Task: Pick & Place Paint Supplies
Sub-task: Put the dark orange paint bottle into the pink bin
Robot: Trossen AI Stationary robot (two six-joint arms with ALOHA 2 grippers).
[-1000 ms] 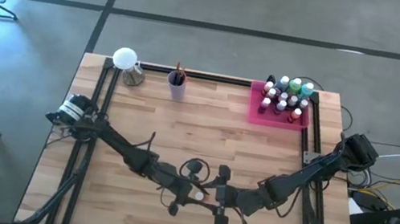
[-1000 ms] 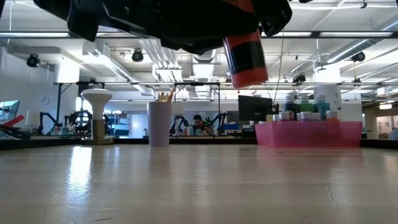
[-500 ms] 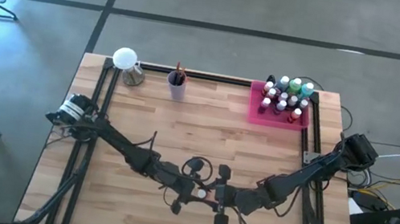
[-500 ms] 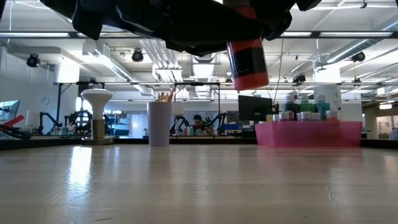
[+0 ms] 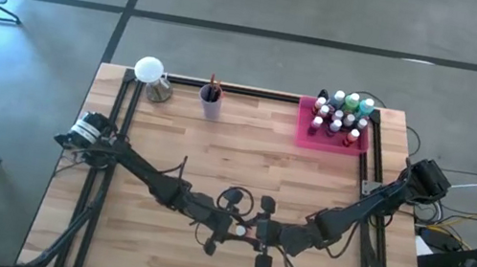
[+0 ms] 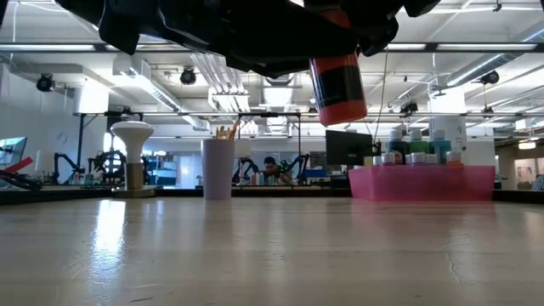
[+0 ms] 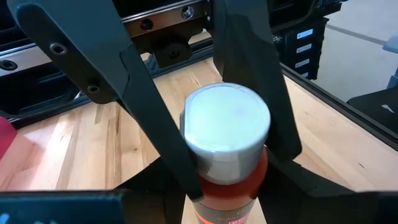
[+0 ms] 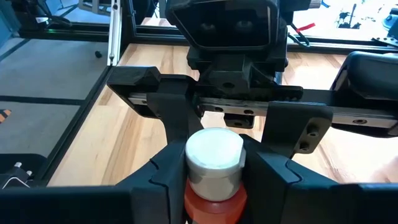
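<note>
From above, the table (image 5: 245, 154) is pale wood planking in a dark frame, standing on a grey concrete floor crossed by dark lines. Both arms reach in to its near-middle, where the left gripper (image 5: 234, 233) and the right gripper (image 5: 257, 238) meet nose to nose around one red paint bottle (image 5: 241, 233), only its white cap visible. Well away from both, at the far right corner beyond the right gripper, a pink tray (image 5: 302, 130) holds a cluster of white-capped bottles (image 5: 342, 114), about a dozen. Far beyond the left gripper stand one lilac cup (image 5: 211, 102) with brushes in it and one white-domed lamp (image 5: 150, 73).

At table height, the wood shows bare and glossy, with a large hall of ceiling lights, ducts and distant workstations behind. The red bottle hangs clear above the surface under the dark grippers, long axis near upright and slightly tilted, base down, cap hidden among them.

In the left wrist view, that gripper's two fingers (image 7: 149, 118) press the bottle's sides just below its white cap, which faces the camera; it is gripping the bottle.

In the right wrist view, the right gripper's fingers (image 8: 165, 177) flank the same bottle, close against it below the cap, the left gripper's fingers crossing behind; whether they have clamped I cannot tell.
</note>
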